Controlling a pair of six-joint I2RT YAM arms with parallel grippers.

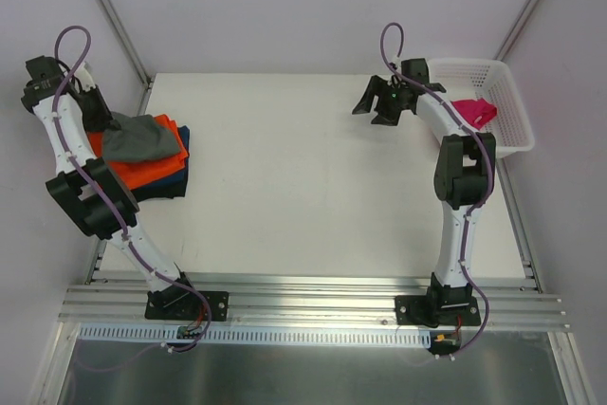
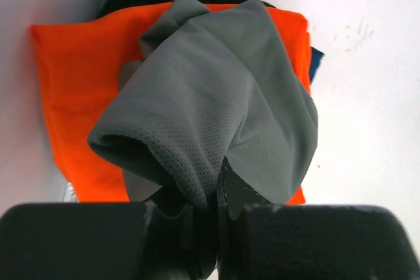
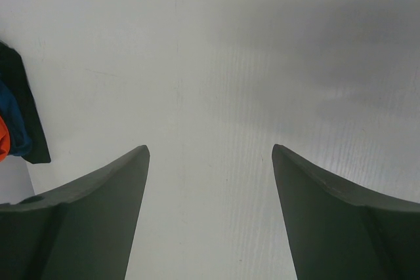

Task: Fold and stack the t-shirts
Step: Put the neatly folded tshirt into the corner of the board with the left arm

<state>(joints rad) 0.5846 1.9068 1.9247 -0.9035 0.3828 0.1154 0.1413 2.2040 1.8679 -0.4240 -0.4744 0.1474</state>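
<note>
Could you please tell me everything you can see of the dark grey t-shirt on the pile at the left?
The dark grey t-shirt is a soft, finely perforated cloth, plain in colour. It is bunched and loosely rolled rather than flat, with deep folds. One edge is pinched in the left arm's shut jaws. The rest drapes on the folded orange t-shirt, which lies on a dark blue shirt at the left edge of the table.

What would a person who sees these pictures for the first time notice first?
Probably the bright orange shirt on the left, with a crumpled dark grey mesh shirt on top, pinched by the shut left gripper. Next, the magenta-pink shirt in the white plastic lattice basket at far right.
</note>
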